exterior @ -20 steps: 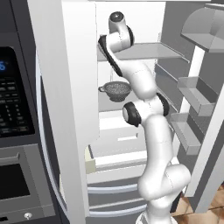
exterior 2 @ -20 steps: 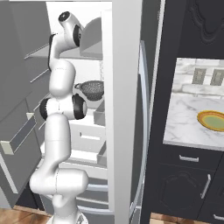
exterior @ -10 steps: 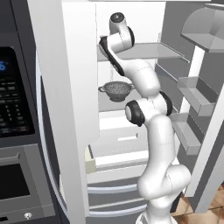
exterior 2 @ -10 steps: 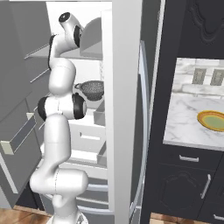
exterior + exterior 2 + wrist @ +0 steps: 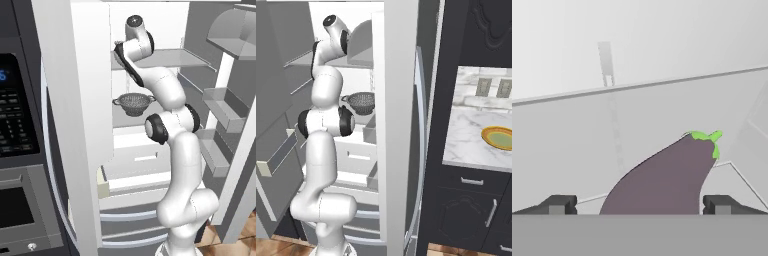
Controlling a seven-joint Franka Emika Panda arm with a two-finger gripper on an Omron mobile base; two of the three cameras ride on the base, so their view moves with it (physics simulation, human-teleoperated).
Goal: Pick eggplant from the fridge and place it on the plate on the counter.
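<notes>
Reaching for a slippery eggplant

Standing wide open and holding nothing, the jaws straddle the eggplant (image 5: 662, 182), which lies on a grey shelf (image 5: 172, 59) high in the fridge (image 5: 90, 125). Its curved, tapering body could roll or squirt forward if they close off-centre. The plate (image 5: 498, 137) waits well away on the counter (image 5: 471, 135).

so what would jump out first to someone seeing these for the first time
The white arm reaching up into the open fridge, over a dark colander on a middle shelf. In the hand view, the purple eggplant lies between the open end effector's tips. Off right, the yellow-rimmed plate sits on the marble counter.
</notes>
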